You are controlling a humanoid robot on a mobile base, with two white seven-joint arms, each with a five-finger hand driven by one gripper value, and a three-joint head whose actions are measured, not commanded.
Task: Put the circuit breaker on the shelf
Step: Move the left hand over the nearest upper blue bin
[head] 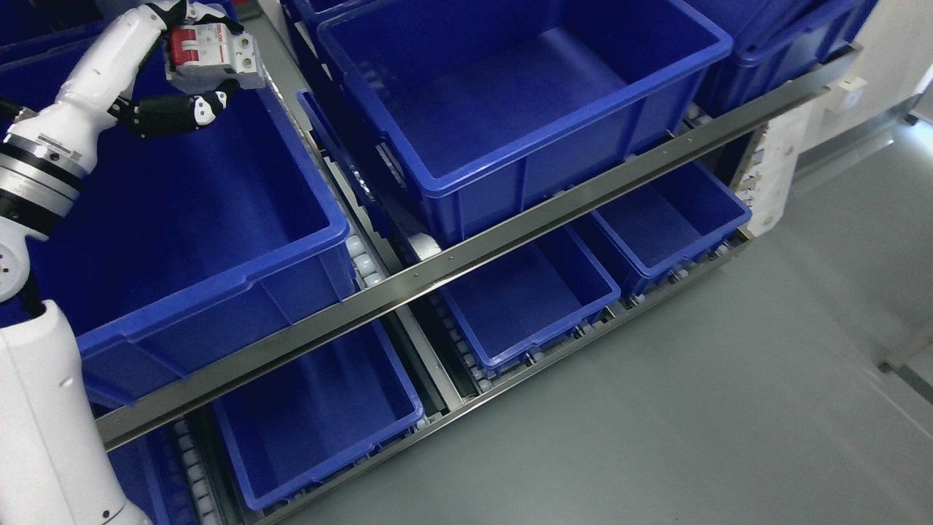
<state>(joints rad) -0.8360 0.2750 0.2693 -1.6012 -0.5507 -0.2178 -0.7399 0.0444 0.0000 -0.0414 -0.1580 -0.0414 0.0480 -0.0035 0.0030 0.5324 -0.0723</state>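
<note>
At the far left the robot's white left arm [44, 182] rises from the bottom corner and reaches up toward the top of the rack, its left hand [191, 73] closed around a circuit breaker [213, 55]. The breaker is white and grey with red switch levers, and it sits clamped between the dark fingers [171, 114] curled under it and the ones hooked over its top, held in the air above the far corner of the large left bin [219, 270] rather than resting on anything. That bin is deep blue plastic and stands on the upper level of the shelf, its front wall just behind the metal rail [510, 226] that runs slantwise across the rack. Just to its right, past a strip of white rollers [362, 262], a second big blue bin [510, 182] sits on the same level. Below the rail, three smaller blue bins line the lower tier: one at the left [321, 452], one in the middle [532, 328], one at the right [678, 248]. Further right lies the bare grey floor [729, 408]. The right arm does not show anywhere.
</note>
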